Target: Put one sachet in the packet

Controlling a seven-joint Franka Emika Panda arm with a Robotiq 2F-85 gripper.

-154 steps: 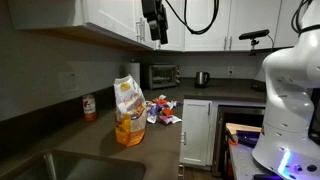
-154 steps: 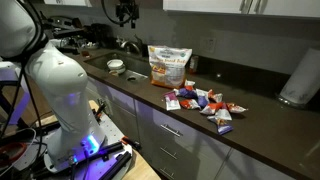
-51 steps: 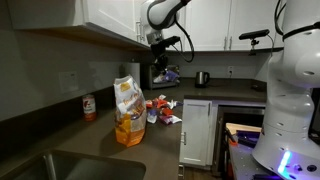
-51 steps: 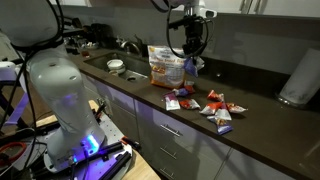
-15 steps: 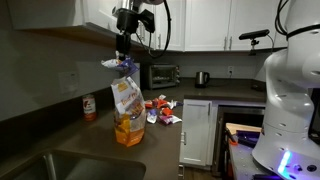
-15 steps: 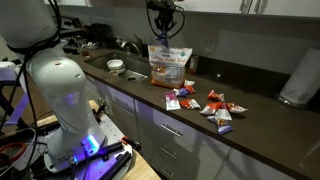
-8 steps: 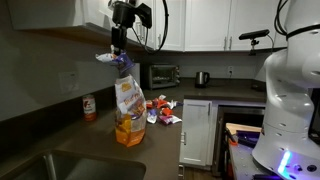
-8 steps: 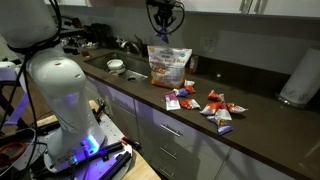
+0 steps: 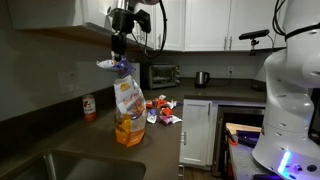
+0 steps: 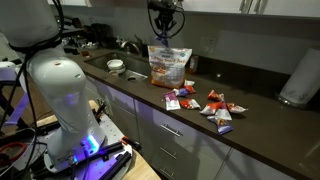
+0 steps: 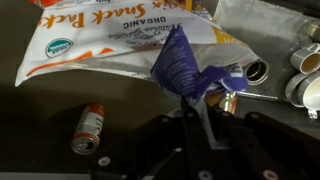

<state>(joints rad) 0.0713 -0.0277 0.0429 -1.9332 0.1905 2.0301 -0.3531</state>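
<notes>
The packet is a tall crinkly bag with white and orange print, standing upright on the dark counter; it also shows in the wrist view and in an exterior view. Directly above its top, my gripper is shut on a blue-purple sachet, which hangs from the fingers. In the wrist view the sachet is pinched between the jaws of the gripper, over the packet's upper edge. Several more sachets lie in a loose pile on the counter beside the packet.
A small red-labelled can stands by the wall behind the packet, seen too in the wrist view. Sink, toaster oven, kettle, paper towel roll. Upper cabinets hang close behind the arm.
The gripper is now shut on the sachet above the packet. It moved sideways and is now a little lower, over the packet's top.
</notes>
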